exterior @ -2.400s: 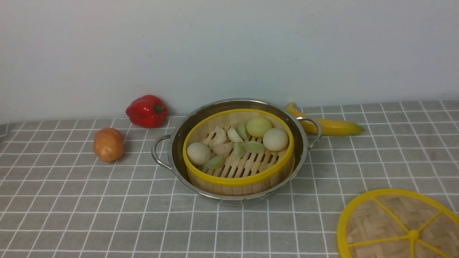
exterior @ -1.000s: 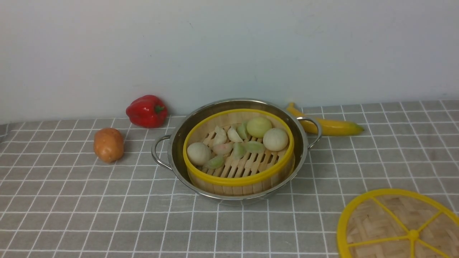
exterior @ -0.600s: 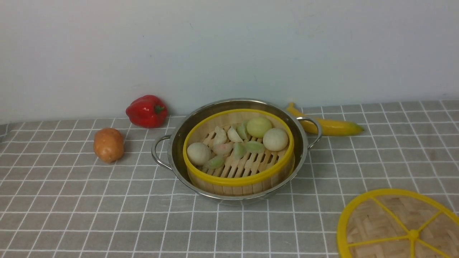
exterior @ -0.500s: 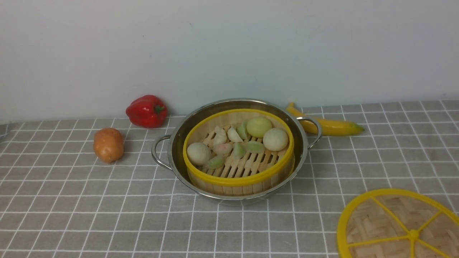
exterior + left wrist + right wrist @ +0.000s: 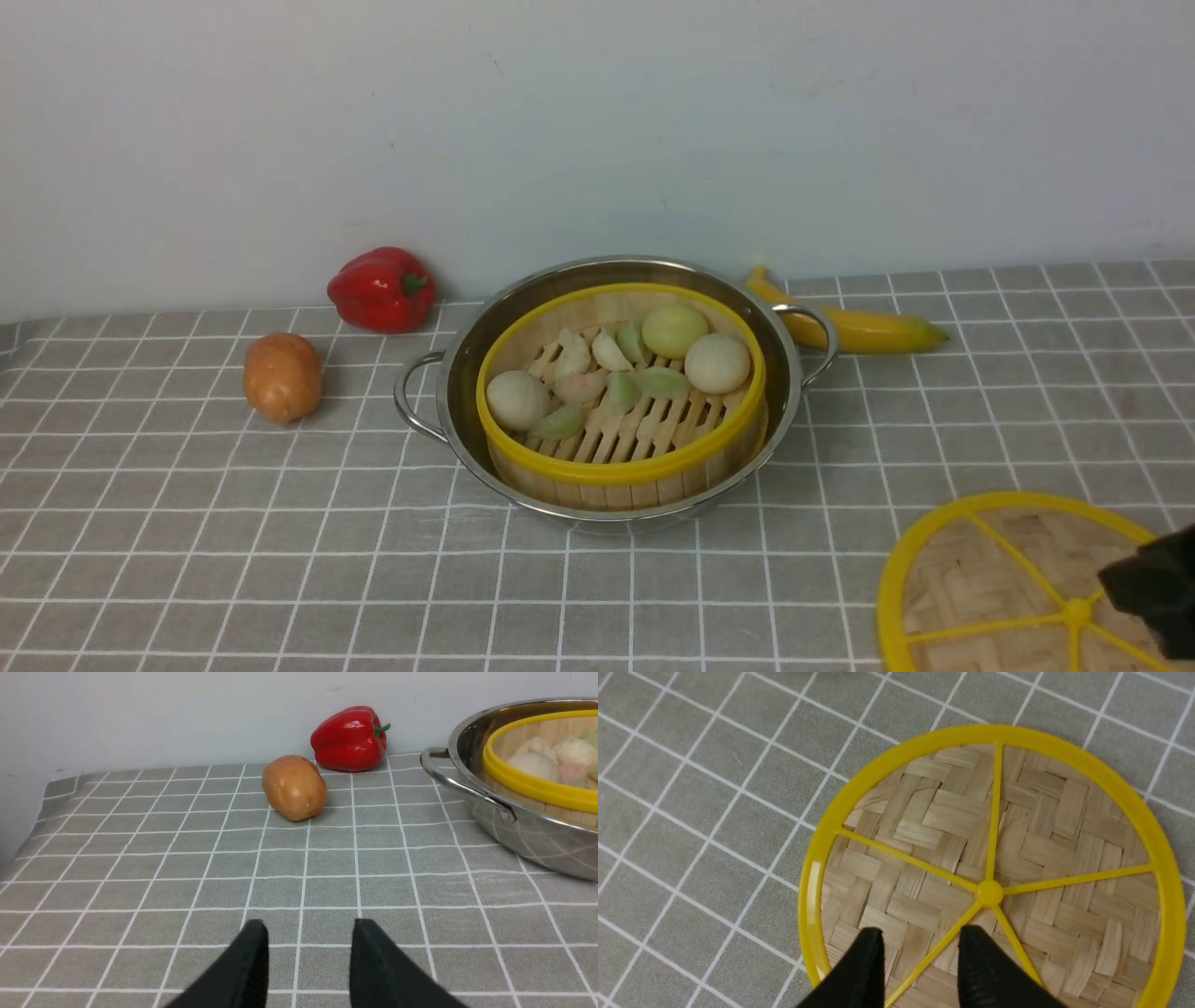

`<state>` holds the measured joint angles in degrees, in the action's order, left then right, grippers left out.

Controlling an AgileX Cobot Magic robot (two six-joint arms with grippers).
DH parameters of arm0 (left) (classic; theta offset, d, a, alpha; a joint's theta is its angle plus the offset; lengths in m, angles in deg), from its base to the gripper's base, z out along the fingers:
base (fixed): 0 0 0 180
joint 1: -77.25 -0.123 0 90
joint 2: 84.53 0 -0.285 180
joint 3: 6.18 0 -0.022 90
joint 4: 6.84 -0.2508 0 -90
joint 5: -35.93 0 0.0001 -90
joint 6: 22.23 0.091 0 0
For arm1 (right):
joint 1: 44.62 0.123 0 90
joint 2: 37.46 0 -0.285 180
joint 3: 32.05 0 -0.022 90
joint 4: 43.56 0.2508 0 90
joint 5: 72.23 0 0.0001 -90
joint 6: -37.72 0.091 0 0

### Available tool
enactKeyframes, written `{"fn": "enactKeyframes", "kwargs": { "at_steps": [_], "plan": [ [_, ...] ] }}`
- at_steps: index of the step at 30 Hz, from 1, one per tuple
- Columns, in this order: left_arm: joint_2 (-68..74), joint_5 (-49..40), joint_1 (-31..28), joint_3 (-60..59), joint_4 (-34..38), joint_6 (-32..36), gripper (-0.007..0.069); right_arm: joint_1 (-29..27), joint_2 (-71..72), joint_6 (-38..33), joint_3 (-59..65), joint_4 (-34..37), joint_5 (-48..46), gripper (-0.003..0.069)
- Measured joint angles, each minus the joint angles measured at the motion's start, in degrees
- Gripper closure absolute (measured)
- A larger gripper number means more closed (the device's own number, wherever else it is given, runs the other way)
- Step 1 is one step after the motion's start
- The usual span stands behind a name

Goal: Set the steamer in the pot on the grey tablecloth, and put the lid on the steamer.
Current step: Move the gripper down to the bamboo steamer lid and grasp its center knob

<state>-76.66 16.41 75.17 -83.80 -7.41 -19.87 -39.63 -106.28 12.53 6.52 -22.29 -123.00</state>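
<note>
Steamer (image 5: pixel 618 472) sat inside the pot (image 5: pixel 461 385) at the middle of the cloth (image 5: pixel 187 523), its yellow rim standing a little above the steel rim. Three round buns (image 5: pixel 517 399) and several small dumplings (image 5: pixel 620 371) lay on its slatted floor, uncovered.

From the pot, the pepper (image 5: pixel 381 289) lay at ten o'clock by the wall, the potato (image 5: pixel 282 376) at nine o'clock, well apart from the handle, and the banana (image 5: pixel 864 329) at two o'clock, just behind the right handle.

At four o'clock from the pot, well apart from it, the lid (image 5: pixel 971 579) lay flat on the cloth, partly cut off by the front view's edge.

Over the lid hung the right gripper (image 5: pixel 921 938), jaws parted and holding nothing, with one yellow spoke running between them close to the hub. The tips did not touch the weave. In the front view its dark body covered the lid's three o'clock side.

Low over bare cloth, the left gripper (image 5: pixel 310 928) pointed toward the potato at its twelve o'clock, jaws parted and empty.
</note>
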Motion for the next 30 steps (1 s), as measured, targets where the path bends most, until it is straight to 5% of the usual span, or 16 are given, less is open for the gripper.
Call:
{"fn": "enactKeyframes", "kwargs": {
  "at_steps": [9,30],
  "plan": [
    [0.0,0.0,0.05,0.0,0.0,0.0,0.0382,0.0,-17.89,8.02,-10.31,-7.63,-6.59,0.033],
    [0.0,0.05,0.05,0.0,0.0,0.0,0.0382,8.14,-26.86,18.0,-11.2,-20.97,-2.65,0.0324]
  ]
}}
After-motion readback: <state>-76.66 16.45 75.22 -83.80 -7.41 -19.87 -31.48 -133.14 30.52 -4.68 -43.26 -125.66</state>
